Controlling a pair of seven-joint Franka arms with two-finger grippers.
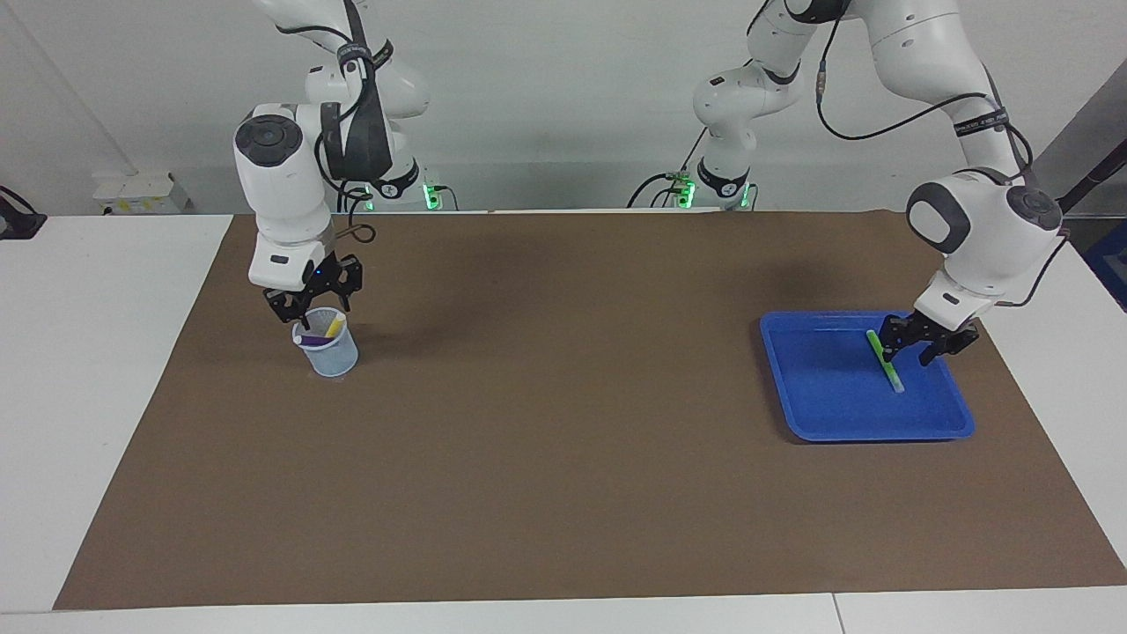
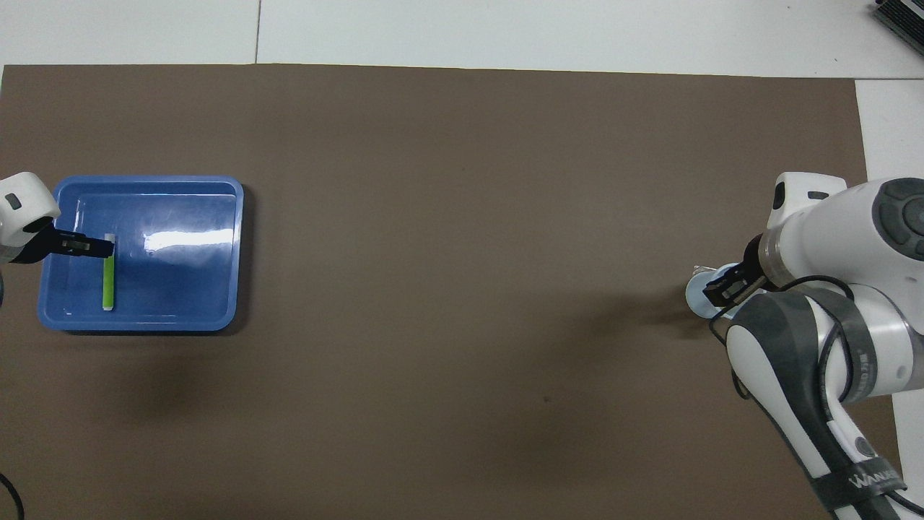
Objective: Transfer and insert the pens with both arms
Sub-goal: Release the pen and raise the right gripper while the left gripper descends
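Observation:
The green pen (image 1: 884,361) lies flat in a blue tray (image 1: 880,431) at the left arm's end of the table; it also shows in the overhead view (image 2: 108,278). My left gripper (image 1: 911,350) hangs low over the tray by the pen, open and empty, also in the overhead view (image 2: 97,247). The purple pen (image 1: 313,337) and the yellow pen (image 1: 335,327) stand slanted in a pale blue mesh cup (image 1: 327,354) at the right arm's end. My right gripper (image 1: 313,306) is open just above the cup's rim; in the overhead view it (image 2: 724,286) hides those pens.
A brown mat (image 1: 563,440) covers the table between the cup and the tray. The tray (image 2: 144,180) holds only the green pen. White table shows around the mat's edges.

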